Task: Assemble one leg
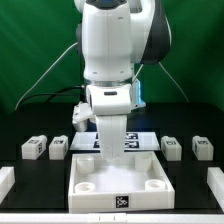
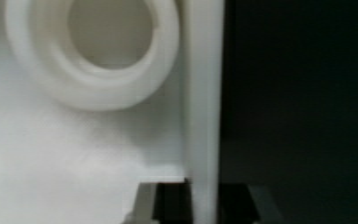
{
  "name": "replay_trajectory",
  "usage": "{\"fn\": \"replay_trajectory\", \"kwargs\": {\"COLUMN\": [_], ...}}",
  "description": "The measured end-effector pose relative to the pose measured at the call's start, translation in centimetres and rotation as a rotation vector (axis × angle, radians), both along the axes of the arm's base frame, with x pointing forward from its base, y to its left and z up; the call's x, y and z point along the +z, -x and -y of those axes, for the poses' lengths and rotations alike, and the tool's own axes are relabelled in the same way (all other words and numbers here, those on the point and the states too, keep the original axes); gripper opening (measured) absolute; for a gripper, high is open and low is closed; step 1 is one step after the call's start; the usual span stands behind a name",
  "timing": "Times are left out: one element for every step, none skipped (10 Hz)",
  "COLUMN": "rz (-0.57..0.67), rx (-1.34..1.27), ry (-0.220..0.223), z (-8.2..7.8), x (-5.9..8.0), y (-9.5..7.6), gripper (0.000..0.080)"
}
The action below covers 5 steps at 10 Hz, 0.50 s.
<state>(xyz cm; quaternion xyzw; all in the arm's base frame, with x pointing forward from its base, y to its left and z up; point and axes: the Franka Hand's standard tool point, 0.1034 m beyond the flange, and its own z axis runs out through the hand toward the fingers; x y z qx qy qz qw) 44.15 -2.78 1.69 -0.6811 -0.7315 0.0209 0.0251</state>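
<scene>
No legible text; fiducial tag [image 1: 33,146] on leg [image 1: 36,151].

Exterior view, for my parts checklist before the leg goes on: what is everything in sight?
legs: four, white with black-and-white tags, in a row on the table, two at the exterior view's left, two at its right
tray-like piece: one, white, front centre, round holes in its corners, tag on its front wall
marker board: one, white with tags, behind the tray-like piece, partly hidden
white pieces: two, cut off at the left and right edges; what they are cannot be told
table: one, black
backdrop: green, behind everything
arm: one, white, centre
tool: one, pointing down at the tray-like piece's back wall; nearly shut
</scene>
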Motion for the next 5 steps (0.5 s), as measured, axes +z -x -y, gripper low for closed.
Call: {"fn": "replay_trajectory", "kwargs": {"rz": [0.0, 0.0, 0.0, 0.001, 0.009], "rx": [0.0, 0.0, 0.0, -0.014, -0.016], "ry": [0.0, 0.0, 0.0, 0.0, -0.006], "z": [0.0, 0.0, 0.0, -0.5, -2.0], "x": [0.0, 0.0, 0.0, 0.0, 0.0], "y": [0.0, 0.0, 0.0, -0.2, -0.9], "gripper": [0.0057, 0.0057, 0.0057, 0.0057, 0.0057]}}
